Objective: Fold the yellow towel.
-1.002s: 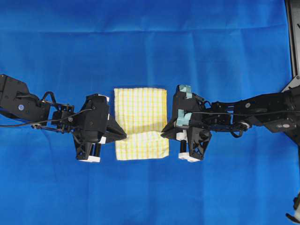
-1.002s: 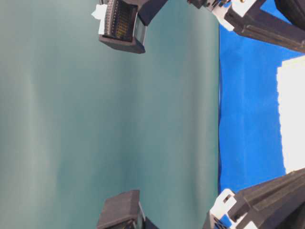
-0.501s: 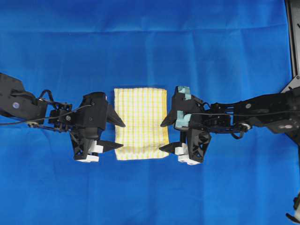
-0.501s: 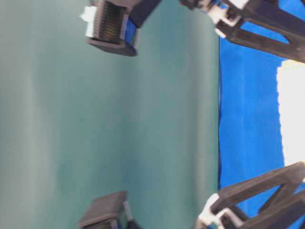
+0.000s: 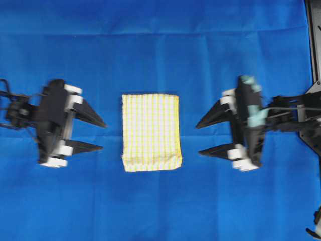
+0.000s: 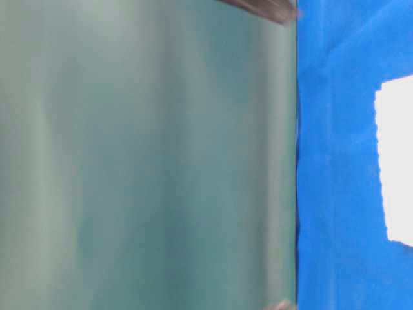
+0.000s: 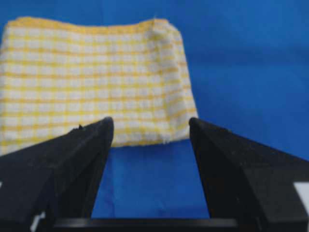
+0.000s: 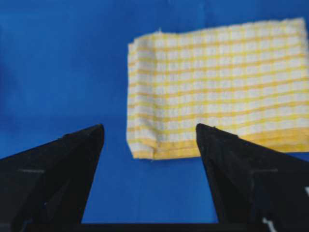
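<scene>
One pale yellow-and-white checked towel [image 5: 151, 132], folded into a rectangle, lies on the plain blue cloth [image 5: 160, 45] between two black grippers, left [image 5: 98, 134] and right [image 5: 204, 137], both spread apart and empty. Only the table-level view shows a teal wall [image 6: 148, 155].

This looks like a robot lab bench rather than a home. A plain blue cloth [image 5: 160, 45] covers the whole work surface beneath both grippers, a black metal frame [image 5: 312, 45] stands beyond the right gripper [image 5: 204, 137], and a bare grey-green wall [image 6: 148, 155] backs the table.
</scene>
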Tool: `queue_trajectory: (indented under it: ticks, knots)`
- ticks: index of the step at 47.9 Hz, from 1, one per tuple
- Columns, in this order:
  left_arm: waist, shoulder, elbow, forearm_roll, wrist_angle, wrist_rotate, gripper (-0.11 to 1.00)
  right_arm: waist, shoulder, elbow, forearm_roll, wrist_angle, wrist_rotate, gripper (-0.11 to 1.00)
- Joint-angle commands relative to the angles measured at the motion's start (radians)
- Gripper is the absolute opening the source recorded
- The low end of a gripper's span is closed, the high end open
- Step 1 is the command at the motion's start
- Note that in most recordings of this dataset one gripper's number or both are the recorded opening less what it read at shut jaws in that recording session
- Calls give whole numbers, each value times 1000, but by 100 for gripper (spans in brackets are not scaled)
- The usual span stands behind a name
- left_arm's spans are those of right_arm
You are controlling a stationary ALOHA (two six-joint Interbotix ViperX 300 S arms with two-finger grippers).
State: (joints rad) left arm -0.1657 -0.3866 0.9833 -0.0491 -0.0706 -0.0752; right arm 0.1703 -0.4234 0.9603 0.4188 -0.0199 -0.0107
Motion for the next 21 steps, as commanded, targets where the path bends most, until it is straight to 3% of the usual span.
queue_trajectory:
  ticks: [1,21]
  knots:
    - [-2,-94,41,3,-38,0,57,-11,-95,29,-17,-3,-2,76]
    - [3,-442,241,3,-64,-2,57,-48,-416,196,-107,23,-3,76]
